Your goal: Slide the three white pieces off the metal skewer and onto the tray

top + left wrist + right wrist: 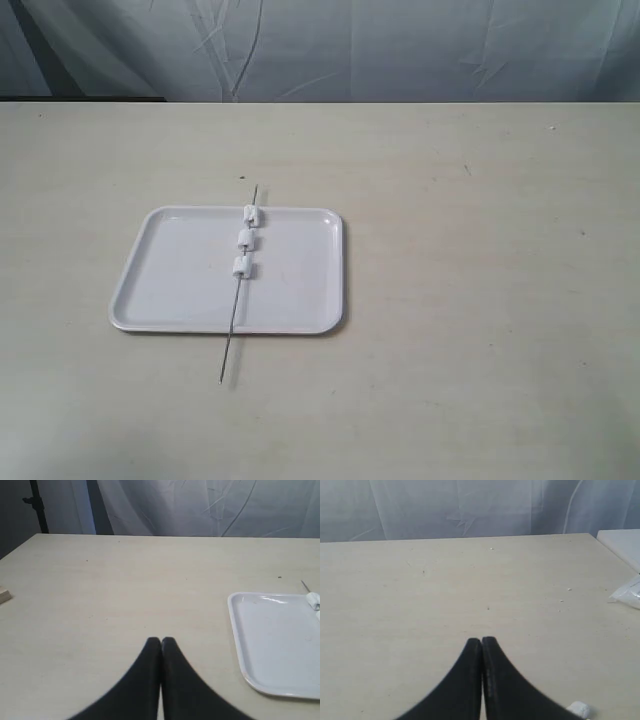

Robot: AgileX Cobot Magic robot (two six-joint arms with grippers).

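The tray (180, 270) lies flat on the counter (480, 300), on its left half and well short of the far edge. The metal skewer (228, 345) lies across the tray from far rim to near rim, and both its ends stick out over the bare counter. The three white pieces (245, 238) are threaded on its far half, spaced apart. The farthest sits right at the tray's far rim, and whether it rests on the rim or just inside is too small to tell.

The grippers appear only in their own wrist views. The left gripper (161, 641) has its two dark fingers pressed tip to tip with nothing between them, over bare counter. That view cuts the tray (270, 645) off at the frame edge, leaving one white piece, the edge of a second and the skewer's tip (304, 586) barely in sight. A pale block (4, 595) is also clipped by the frame.

The right gripper (482, 641) is likewise closed on nothing. Beside it lies a white scrap (579, 709) that is half cut off and unidentifiable. A crumpled clear wrapper (627, 594) lies near the counter's edge, only partly in frame.
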